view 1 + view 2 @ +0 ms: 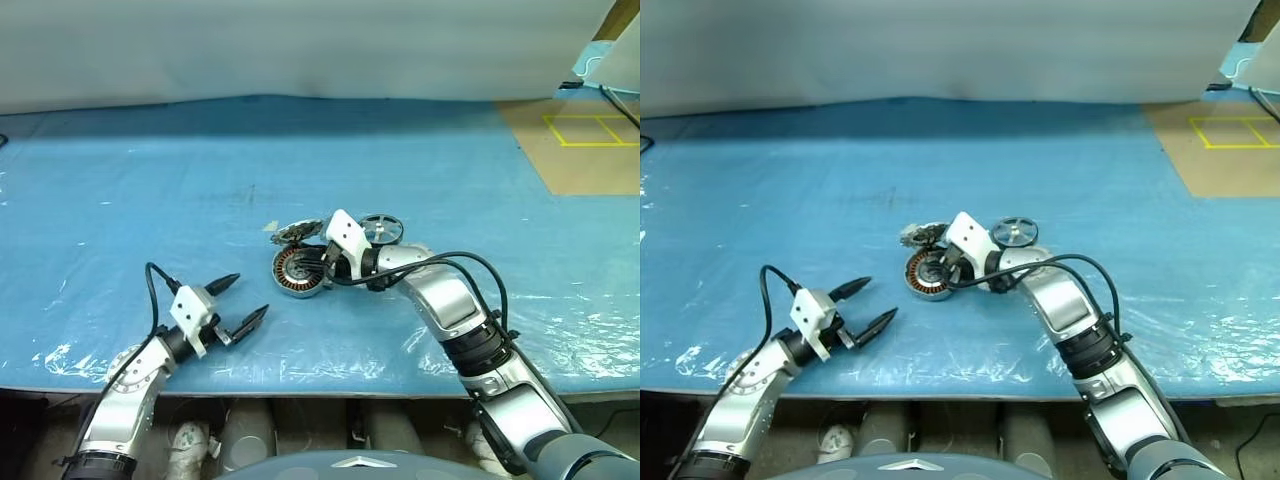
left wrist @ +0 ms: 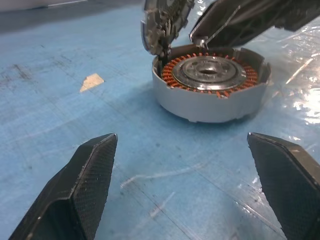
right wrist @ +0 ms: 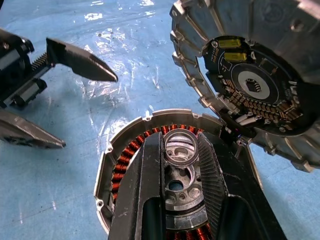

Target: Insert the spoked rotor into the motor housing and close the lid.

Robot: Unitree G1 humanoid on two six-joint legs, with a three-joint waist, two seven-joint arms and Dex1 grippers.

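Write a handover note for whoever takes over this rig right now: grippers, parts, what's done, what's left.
Left gripper: open, empty, hovering over the blue table near the housing.
Right gripper: over the round silver-grey motor housing with copper windings, fingers closed on a thin metal ring above its centre.
Toothed silver-grey lid: hinged up, open, at the housing's rim.
Black spoked rotor with silver hub: lying on the table beyond the right gripper, not inserted.
Done: lid opened.
Left: finish the ring, insert the rotor, close the lid.
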